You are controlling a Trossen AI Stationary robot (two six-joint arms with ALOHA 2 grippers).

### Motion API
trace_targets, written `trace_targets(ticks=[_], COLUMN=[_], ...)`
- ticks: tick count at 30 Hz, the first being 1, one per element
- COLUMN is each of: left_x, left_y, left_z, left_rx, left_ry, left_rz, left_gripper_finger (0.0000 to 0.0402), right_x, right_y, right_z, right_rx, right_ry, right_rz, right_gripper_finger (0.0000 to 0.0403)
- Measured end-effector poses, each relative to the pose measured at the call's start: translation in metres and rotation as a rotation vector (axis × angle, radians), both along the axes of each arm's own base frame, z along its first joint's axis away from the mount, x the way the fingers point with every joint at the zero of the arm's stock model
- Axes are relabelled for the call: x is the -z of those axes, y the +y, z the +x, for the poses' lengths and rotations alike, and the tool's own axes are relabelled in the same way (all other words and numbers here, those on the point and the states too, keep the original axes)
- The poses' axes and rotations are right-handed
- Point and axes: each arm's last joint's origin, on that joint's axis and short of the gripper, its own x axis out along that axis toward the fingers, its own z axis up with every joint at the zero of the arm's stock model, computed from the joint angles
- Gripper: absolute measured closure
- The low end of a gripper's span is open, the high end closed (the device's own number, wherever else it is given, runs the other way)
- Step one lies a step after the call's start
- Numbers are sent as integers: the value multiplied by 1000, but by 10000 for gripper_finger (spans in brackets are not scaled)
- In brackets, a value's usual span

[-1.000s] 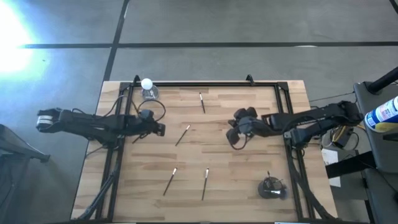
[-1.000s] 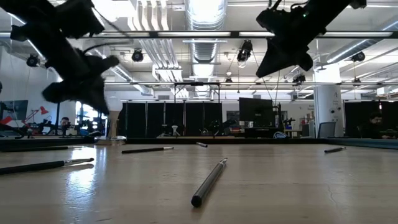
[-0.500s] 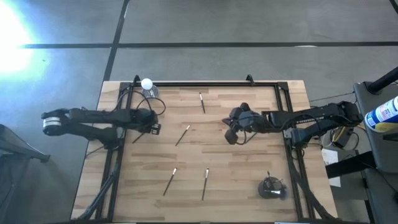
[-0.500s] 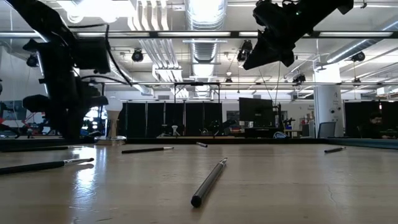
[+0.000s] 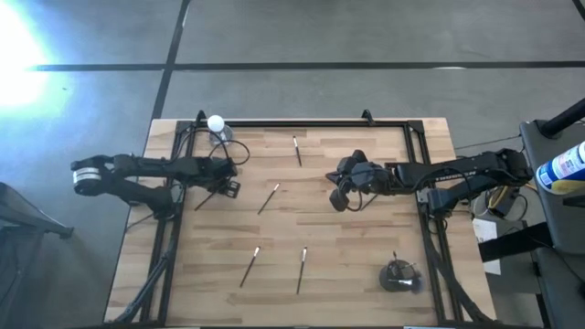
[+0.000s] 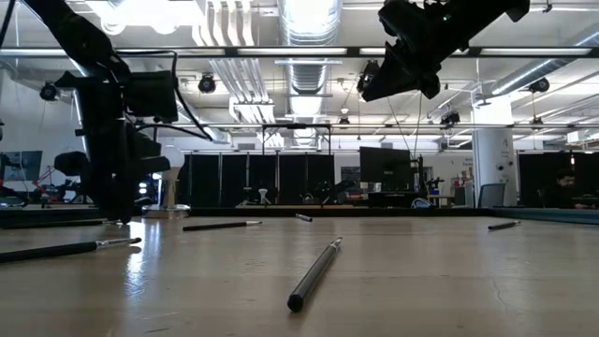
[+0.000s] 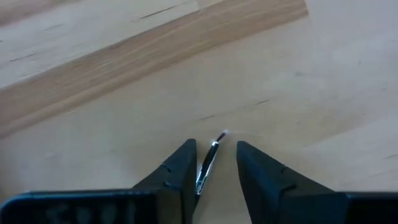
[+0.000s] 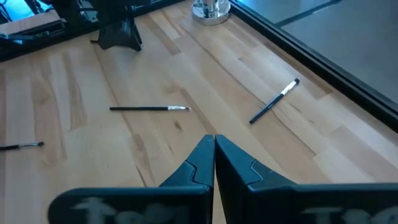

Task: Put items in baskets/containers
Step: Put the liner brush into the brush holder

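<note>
Several thin dark brushes with pale tips lie flat on the wooden table: one (image 5: 297,149) far, one (image 5: 268,198) mid-table, two (image 5: 249,265) (image 5: 301,270) near. Another brush (image 7: 209,163) lies at the left, and my left gripper (image 7: 212,163) is open, pointing down, with a finger on either side of its pale-tipped end, low over the table (image 5: 222,190). My right gripper (image 8: 214,149) is shut on nothing and hangs above mid-table (image 5: 340,196). The dark round cup (image 5: 399,276) stands at the near right corner with brushes sticking out of it.
A clear bottle with a white cap (image 5: 217,128) stands at the far left corner, behind the left arm. A black frame (image 5: 292,123) runs along the table's edges. In the low view, brushes (image 6: 314,273) (image 6: 220,225) lie on the boards between the arms.
My left gripper has tipped from a raised, slanting pose to point straight down and has come down to the table over the brush at the left. My right gripper has drifted a little toward the table's left, still high.
</note>
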Motion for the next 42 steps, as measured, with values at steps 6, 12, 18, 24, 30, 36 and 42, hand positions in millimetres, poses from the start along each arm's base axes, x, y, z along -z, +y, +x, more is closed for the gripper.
trace_targets(ticks=[6,12,18,24,30,36,42], left_x=[5,-1,-41,-85,-123,-149,-157], left_y=[0,0,3,5,4,-3,-12], left_z=[0,-1,7,11,22,41,65], left_rx=[-11,-18,-49,-55,-2,100,178], left_ry=[40,6,-214,-504,-893,-1184,-1357], left_rz=[-7,11,96,209,356,465,516], left_gripper_finger=[370,397,400,401,401,401,401], right_x=[0,0,0,-1,-5,-18,-36], right_y=[0,0,0,0,3,4,-1], right_z=[0,0,0,0,5,12,17], right_rx=[2,2,3,4,-90,-126,-163], right_ry=[-3,-3,-5,-10,-76,-256,-478], right_rz=[2,3,6,6,71,209,345], right_gripper_finger=[394,394,394,394,394,394,391])
